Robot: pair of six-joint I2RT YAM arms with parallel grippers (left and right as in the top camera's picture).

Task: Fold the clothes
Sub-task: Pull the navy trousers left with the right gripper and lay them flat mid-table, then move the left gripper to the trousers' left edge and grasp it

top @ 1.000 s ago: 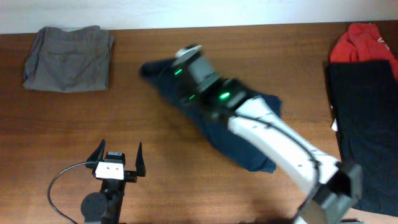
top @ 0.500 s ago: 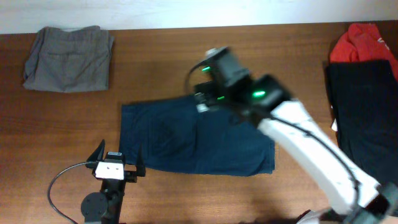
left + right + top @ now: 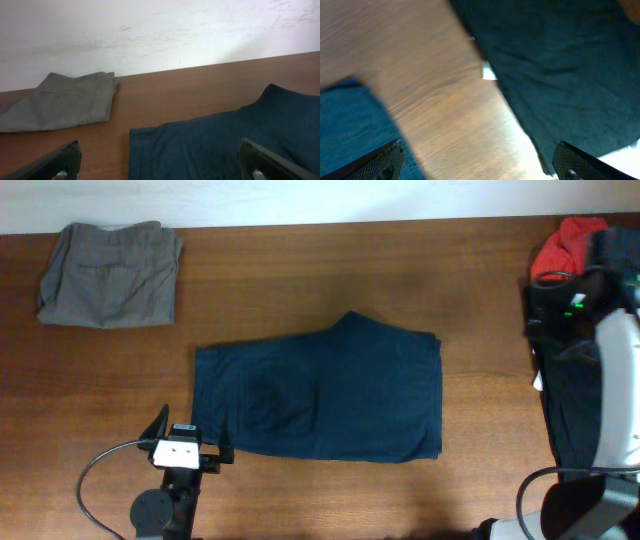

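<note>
The dark navy trouser-like piece [image 3: 320,395] lies flat across the middle of the table, and its left edge fills the bottom of the left wrist view [image 3: 210,145]. My left gripper [image 3: 192,420] stands open at its front left corner, nothing between the fingers [image 3: 162,165]. My right arm [image 3: 615,380] reaches along the right edge, over the black piece [image 3: 590,390]. The right gripper [image 3: 480,165] is open and empty above bare wood, between the navy piece [image 3: 350,125] and the black piece [image 3: 560,65]. Grey folded trousers [image 3: 110,260] sit at the back left.
A red top [image 3: 570,242] lies at the back right, partly under the black piece. A small white tag [image 3: 489,74] shows at the black piece's edge. The wooden table [image 3: 300,280] ends at a white wall [image 3: 160,30] behind.
The right gripper opened and let go of the navy piece, which now lies spread flat. The right arm swung from the table's middle to the right edge. The left arm stayed still.
</note>
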